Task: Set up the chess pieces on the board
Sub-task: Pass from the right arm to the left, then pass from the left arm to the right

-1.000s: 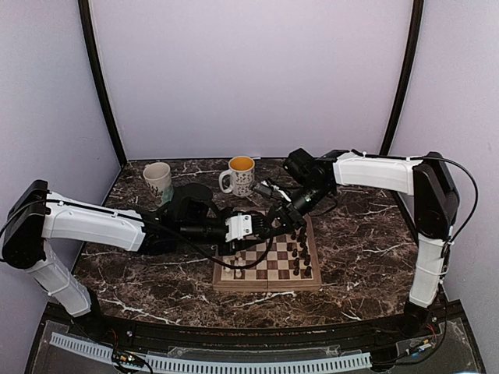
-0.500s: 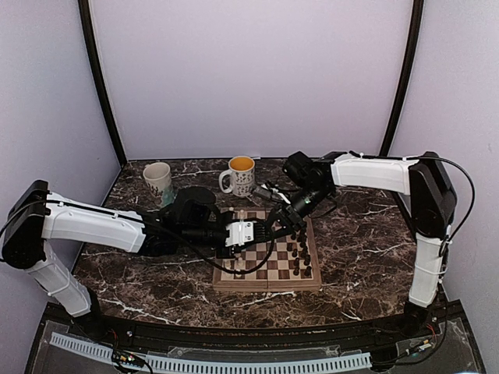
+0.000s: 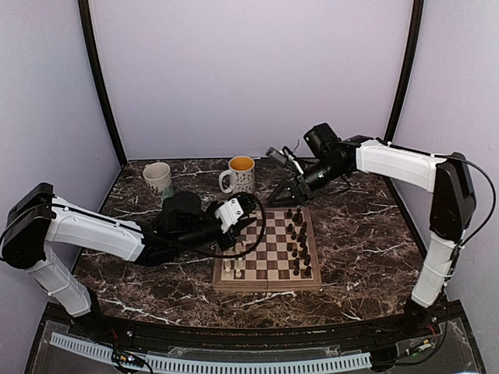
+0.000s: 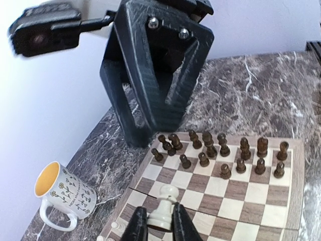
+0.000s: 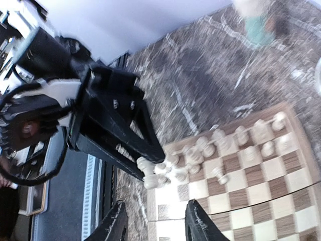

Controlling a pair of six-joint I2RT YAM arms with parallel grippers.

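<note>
Above the left edge of the board [image 3: 265, 287], our left hand [image 4: 155, 224] pinches a white piece [image 4: 164, 210] in transit; our right hand [image 5: 156, 223] hangs open, empty. Next, we judge, the piece goes down upright on its square.

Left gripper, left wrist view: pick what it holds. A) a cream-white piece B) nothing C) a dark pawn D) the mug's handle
A: the left gripper has its two dark fingers pinched on the base of a cream-white piece, with the board behind it.
</note>
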